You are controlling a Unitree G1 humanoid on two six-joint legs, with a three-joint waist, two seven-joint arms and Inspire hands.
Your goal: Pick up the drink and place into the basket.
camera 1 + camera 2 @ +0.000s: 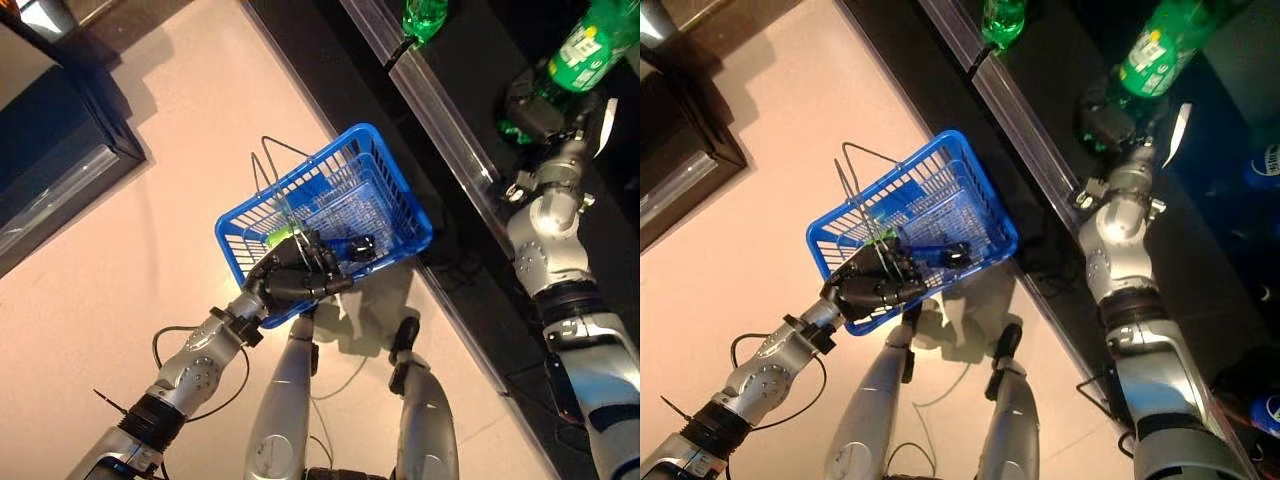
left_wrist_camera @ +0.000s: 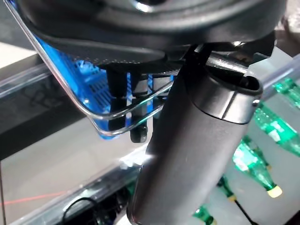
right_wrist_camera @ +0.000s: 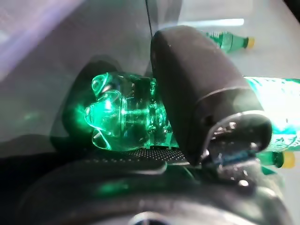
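Pickup looks done: right hand is curled round the green soda bottle over the dark shelf, well apart from the blue basket (left hand clasps its wire handle), so placing remains.

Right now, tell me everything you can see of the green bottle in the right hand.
The green bottle is translucent plastic with a green-and-white label; its cap end runs out of the head views. It lies tilted over the dark shelf, base toward the robot, and the right hand is curled round its lower body. The right wrist view shows the lumpy base glowing past the thumb. It is not yet in the blue basket, which the left hand holds.
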